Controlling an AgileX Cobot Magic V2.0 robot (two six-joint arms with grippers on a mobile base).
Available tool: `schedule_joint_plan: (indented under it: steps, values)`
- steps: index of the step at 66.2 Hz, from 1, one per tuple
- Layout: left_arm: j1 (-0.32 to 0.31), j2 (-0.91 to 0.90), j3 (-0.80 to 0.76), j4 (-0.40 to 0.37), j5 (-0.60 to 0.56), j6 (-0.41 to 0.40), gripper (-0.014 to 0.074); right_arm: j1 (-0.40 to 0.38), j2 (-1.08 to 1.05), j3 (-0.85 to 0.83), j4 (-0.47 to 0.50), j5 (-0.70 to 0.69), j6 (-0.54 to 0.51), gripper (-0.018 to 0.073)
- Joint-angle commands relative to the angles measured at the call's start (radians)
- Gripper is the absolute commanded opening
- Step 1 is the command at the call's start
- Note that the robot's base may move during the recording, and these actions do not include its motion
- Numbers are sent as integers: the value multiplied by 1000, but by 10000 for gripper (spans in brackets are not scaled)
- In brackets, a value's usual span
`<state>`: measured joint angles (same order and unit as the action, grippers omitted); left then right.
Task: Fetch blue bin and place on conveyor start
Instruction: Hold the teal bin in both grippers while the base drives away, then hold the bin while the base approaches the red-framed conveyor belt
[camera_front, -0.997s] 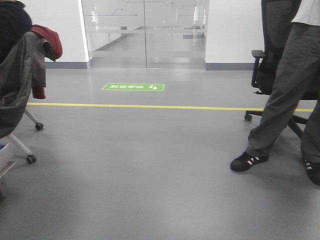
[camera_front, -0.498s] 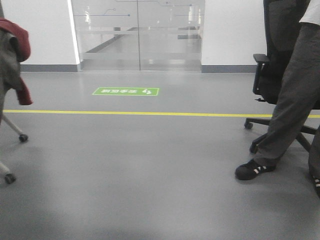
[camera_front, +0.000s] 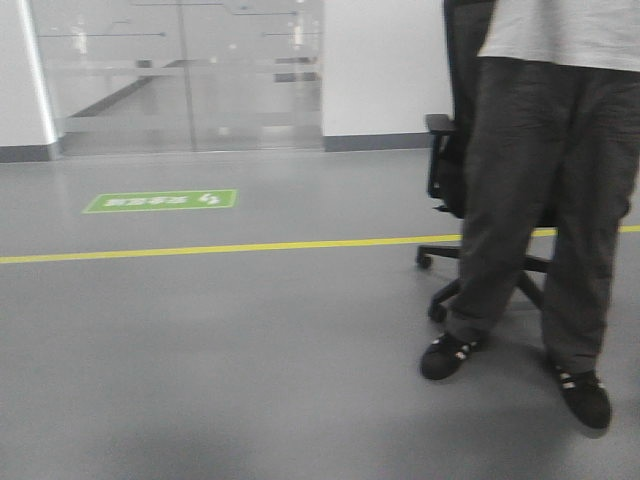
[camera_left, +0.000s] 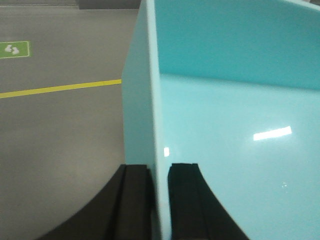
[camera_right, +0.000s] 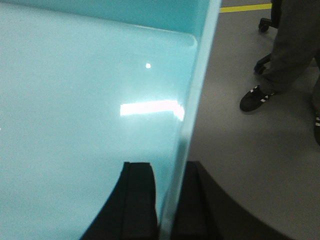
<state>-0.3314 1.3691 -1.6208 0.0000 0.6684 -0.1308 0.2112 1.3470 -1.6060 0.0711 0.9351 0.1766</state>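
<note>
Between both grippers, blue bin (camera_left: 225, 130) is held off floor. Left gripper (camera_left: 157, 175) is pinched onto bin's left wall, one finger inside, one outside. Right gripper (camera_right: 167, 172) is pinched likewise onto right wall. Bin body is spread rightward from left gripper and leftward from right gripper, neither arm nearer. Conveyor start is seen in no view, so bearing cannot be told. Person (camera_front: 540, 200) is seen ahead-right of right gripper.

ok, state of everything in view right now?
blue bin: gripped on two walls, nothing seen inside
left gripper: shut on blue bin wall
right gripper: shut on blue bin wall
glass doors: look closed
office chair: unoccupied
person: standing
</note>
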Motion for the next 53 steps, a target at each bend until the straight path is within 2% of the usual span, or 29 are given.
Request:
schedule_joint_plan:
  steps: [1, 53]
  values:
    - [-4, -21, -10, -14, -68, -5, -111, -8, -10, -9, -22, -30, -27, -151]
    - [-4, -21, -10, -14, -68, -5, -111, -8, -10, -9, -22, -30, -27, -151]
